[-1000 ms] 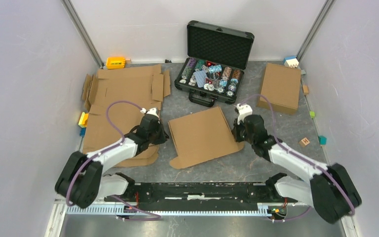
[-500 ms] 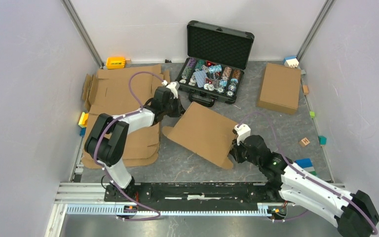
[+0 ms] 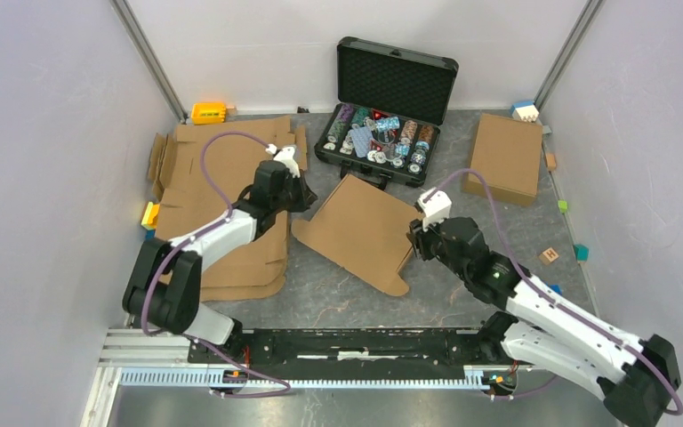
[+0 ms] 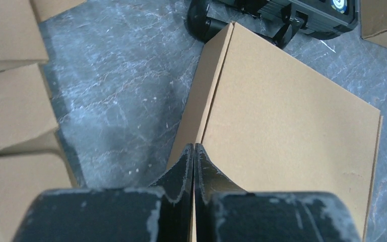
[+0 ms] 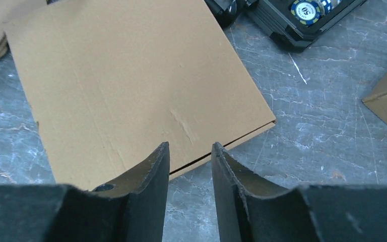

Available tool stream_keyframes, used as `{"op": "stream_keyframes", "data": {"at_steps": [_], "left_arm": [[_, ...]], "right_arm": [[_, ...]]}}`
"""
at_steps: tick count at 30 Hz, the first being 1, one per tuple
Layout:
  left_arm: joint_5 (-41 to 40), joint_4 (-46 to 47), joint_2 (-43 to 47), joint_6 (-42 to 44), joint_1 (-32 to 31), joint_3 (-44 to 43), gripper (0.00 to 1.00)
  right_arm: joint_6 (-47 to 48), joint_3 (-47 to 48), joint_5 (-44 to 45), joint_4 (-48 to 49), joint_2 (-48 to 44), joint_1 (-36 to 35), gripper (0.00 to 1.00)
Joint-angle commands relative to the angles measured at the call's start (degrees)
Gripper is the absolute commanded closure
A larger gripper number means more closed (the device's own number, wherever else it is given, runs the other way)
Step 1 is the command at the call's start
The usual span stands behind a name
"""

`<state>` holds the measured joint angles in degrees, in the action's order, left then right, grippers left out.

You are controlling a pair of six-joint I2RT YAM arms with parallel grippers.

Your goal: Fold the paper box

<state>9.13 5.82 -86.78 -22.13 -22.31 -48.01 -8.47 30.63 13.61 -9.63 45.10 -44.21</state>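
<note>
Careful: with your left gripper [image 4: 193, 147] shut by the paper box [image 3: 360, 233] mid-frame and your right gripper [image 5: 190, 147] half open and empty, the box may slide away.

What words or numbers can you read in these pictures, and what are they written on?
"50": on a blue and yellow chip in the black case, seen in the right wrist view.
Maybe "H": on the small wooden block, too small to be sure.
The other chips in the top view: too small to read.
The paper box: no print shows on it.
</note>
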Motion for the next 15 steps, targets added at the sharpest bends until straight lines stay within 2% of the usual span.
{"op": "stream_keyframes", "data": {"at_steps": [1,2,4,5,6,7,10,12,13,15], "left_arm": [[-3.6,-0.1,8.2,-3.3,0.2,5.4,0.97],[-3.6,0.2,10.3,-4.4,0.2,7.2,0.97],[-4.1,0.5,14.8,-6.3,0.2,11.6,0.98],[-4.2,0.3,16.5,-6.7,0.2,13.1,0.98],[-4.3,-0.4,18.7,-7.1,0.2,14.8,0.98],[-4.3,-1.4,20.4,-7.7,0.2,16.0,0.98],[-2.8,-2.0,26.4,-9.7,0.2,20.6,0.98],[-1.9,-1.7,29.9,-10.1,0.2,23.2,0.95],[-1.3,-1.2,31.9,-10.1,0.2,24.6,0.91],[0.3,-0.2,35.7,-10.0,0.2,26.8,0.83]], "right_arm": [[4.1,7.6,0.1,-0.1,8.6,0.5,0.64],[4.3,9.4,-0.7,-0.3,10.6,1.3,0.70],[2.9,11.8,-4.4,1.6,13.7,4.6,0.91],[1.7,12.4,-7.2,3.4,14.7,6.7,0.97],[0.8,12.9,-9.6,5.4,16.4,8.7,0.98],[0.0,14.1,-12.0,6.4,18.5,10.9,0.96],[-1.1,18.0,-17.8,7.8,27.0,15.9,0.72],[-3.3,17.5,-23.5,12.2,30.8,18.9,0.57],[-4.1,16.7,-25.4,14.9,32.5,20.3,0.54],[-5.5,16.2,-28.9,18.3,35.4,22.8,0.53]]}}
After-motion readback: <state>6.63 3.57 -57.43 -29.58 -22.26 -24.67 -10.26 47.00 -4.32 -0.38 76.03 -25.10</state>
